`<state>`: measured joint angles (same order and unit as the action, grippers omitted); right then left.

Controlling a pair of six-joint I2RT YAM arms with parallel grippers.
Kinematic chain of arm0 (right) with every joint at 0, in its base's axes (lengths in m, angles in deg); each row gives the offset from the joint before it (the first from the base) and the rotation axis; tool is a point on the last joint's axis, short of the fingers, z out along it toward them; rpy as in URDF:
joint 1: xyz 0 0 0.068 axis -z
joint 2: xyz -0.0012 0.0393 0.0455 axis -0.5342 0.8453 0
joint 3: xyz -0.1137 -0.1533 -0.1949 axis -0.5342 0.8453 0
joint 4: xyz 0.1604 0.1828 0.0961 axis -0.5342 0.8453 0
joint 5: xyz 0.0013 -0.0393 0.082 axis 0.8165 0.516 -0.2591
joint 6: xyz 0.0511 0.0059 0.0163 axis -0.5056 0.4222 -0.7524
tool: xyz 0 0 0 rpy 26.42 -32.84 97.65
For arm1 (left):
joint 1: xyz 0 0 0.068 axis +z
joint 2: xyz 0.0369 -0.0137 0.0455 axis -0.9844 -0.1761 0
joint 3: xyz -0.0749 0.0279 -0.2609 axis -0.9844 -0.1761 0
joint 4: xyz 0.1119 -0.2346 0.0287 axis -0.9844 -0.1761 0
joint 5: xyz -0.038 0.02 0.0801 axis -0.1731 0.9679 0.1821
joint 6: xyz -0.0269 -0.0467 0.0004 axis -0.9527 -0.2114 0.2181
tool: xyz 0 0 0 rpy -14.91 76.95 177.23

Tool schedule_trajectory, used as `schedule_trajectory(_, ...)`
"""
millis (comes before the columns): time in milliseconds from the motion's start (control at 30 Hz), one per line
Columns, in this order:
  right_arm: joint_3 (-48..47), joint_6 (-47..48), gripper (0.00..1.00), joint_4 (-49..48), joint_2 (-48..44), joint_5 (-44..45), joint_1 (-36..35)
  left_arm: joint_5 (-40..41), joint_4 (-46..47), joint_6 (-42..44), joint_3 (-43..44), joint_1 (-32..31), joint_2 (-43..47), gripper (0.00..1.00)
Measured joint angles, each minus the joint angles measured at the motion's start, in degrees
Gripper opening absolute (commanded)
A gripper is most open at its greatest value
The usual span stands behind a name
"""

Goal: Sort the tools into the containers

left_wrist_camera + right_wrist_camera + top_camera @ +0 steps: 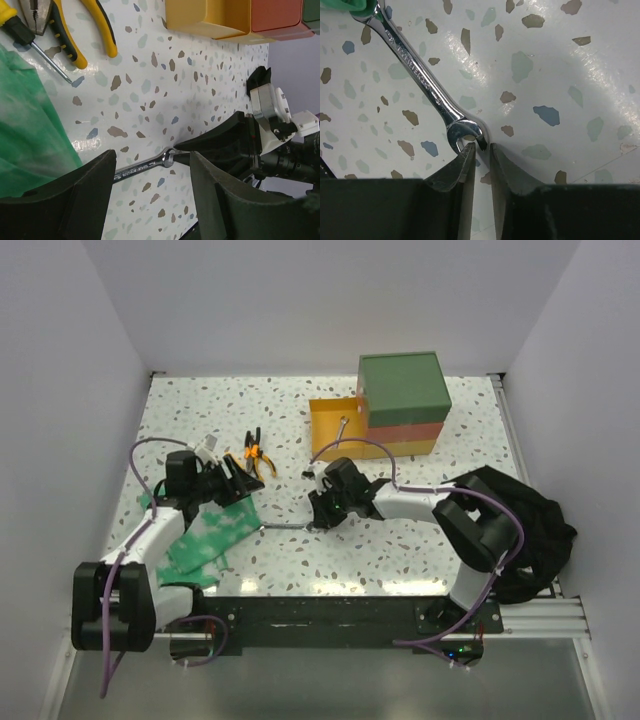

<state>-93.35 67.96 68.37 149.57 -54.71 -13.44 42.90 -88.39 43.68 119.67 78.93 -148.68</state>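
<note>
Right claw (pixel 481 150) sits low on the speckled desk (pixel 290 405), its 2 fingers drawn close with only a thin gap between them. The open end of a thin silver wrench (pixel 420 80) lies right at the fingertips and touches the tip of 1 finger. Whether the claw is actually pinching it cannot be told.

The wrench lies flat on the desk. It runs away from the right claw toward a green-and-white cloth (pixel 215 535), and its far end meets the cloth's edge.

Left claw (pixel 150 162) hangs over the back edge of that cloth with its 2 fingers spread wide, holding nothing. The wrench's shaft shows in the gap between them.

Just beyond the left claw, pliers (pixel 256 455) with orange-and-black handles lie on the desk, and a screwdriver (pixel 47 60) with a yellow handle lies beside them.

At the far right of the desk stands a stack of 3 drawers (pixel 403 405): green on top, red-orange in the middle, yellow at the bottom. The yellow drawer (pixel 314 425) is pulled out, and the right claw is near it, on its near side.

A black cloth (pixel 535 530) lies bunched at the desk's right edge.
</note>
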Motion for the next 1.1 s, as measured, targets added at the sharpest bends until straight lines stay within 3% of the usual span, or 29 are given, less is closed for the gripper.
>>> schedule_trajectory(33, -0.2, 0.2, 0.42, 0.1, -0.1, 0.2, 0.0, 0.0, 0.0, 0.0, 0.2, -0.4, -0.2, 0.65)
schedule_trajectory(133, -0.6, 3.8, 0.46, 0.3, -0.4, 0.6, -0.5, 0.0, 0.5, 0.0, 0.9, -1.0, -0.4, 0.65)
schedule_trajectory(567, -3.9, 22.9, 0.38, 4.1, 1.1, 5.9, -4.3, 0.2, 1.6, 0.0, 1.1, -1.0, 2.3, 0.65)
schedule_trajectory(667, -4.4, 26.5, 0.33, 4.8, 1.5, 5.9, -5.3, 0.3, 1.6, 0.0, 1.1, -1.0, 3.2, 0.65)
schedule_trajectory(700, -4.9, 27.5, 0.23, 5.2, 1.8, 5.8, -5.7, 0.3, 1.6, 0.0, 1.1, -1.0, 3.5, 0.65)
schedule_trajectory(800, -6.4, 30.2, 0.06, 6.1, 2.9, 5.5, -6.5, 0.3, 1.6, 0.0, 1.0, -1.0, 4.3, 0.65)
schedule_trajectory(1100, -7.7, 26.1, 0.00, 7.0, 3.8, 5.0, -5.6, 0.5, 2.0, 0.0, -0.3, -1.0, 5.4, 0.66)
